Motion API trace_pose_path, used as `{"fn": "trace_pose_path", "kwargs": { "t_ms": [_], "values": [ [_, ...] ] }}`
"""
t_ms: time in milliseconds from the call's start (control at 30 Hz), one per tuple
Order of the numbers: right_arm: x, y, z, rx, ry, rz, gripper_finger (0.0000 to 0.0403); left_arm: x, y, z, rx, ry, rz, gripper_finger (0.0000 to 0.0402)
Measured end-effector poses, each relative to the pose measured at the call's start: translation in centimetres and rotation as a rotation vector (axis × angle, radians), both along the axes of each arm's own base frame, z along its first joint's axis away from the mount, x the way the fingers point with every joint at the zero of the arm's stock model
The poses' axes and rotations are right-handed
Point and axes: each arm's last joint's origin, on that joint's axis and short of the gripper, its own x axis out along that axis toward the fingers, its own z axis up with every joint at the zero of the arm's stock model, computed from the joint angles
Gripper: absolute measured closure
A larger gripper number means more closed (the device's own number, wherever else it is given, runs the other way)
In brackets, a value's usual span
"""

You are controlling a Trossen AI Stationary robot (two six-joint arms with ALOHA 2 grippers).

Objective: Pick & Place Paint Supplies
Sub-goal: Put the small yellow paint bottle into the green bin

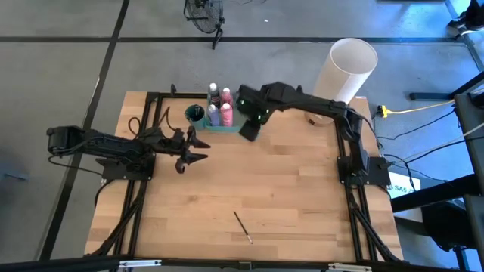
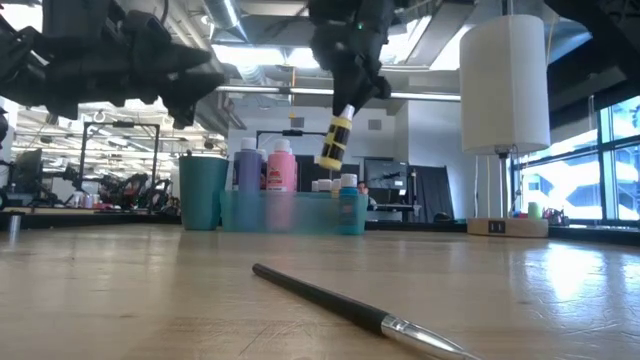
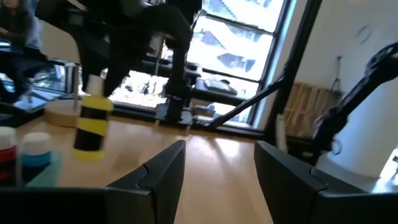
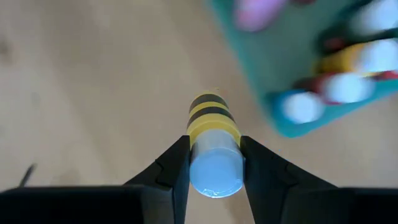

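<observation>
I see my right gripper (image 4: 214, 163) clamped on a yellow paint bottle (image 2: 336, 138), mid-air at upper centre beside the green tray (image 2: 290, 211); left gripper (image 3: 214, 165) fingers stand apart, empty.

Wood table (image 1: 287, 189) w/ green tray (image 1: 227, 126), teal cup (image 1: 195, 114), paintbrush (image 1: 243, 227) (lying flat).

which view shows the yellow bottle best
The right wrist view: the yellow bottle fills the frame's centre, clamped at its white cap by the right pincer. The low view shows it tilted, hanging above the table near the tray. The left wrist view blurs it; the high view hides it.
</observation>
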Motion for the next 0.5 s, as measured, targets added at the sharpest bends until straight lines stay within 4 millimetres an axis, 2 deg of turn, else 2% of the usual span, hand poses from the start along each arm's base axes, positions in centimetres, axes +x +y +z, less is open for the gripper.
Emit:
{"fn": "trace_pose_path", "kwargs": {
  "t_ms": [300,500],
  "values": [
    [1.2,8.6,0.0,0.038,-0.002,0.159,0.0284,0.1,-1.3,0.4,-0.093,-0.023,-0.1,0.0214],
    [1.4,13.3,0.0,0.04,-0.032,0.235,0.0284,0.3,-2.8,-0.6,-0.103,0.079,-0.182,0.0213]
  ]
}}
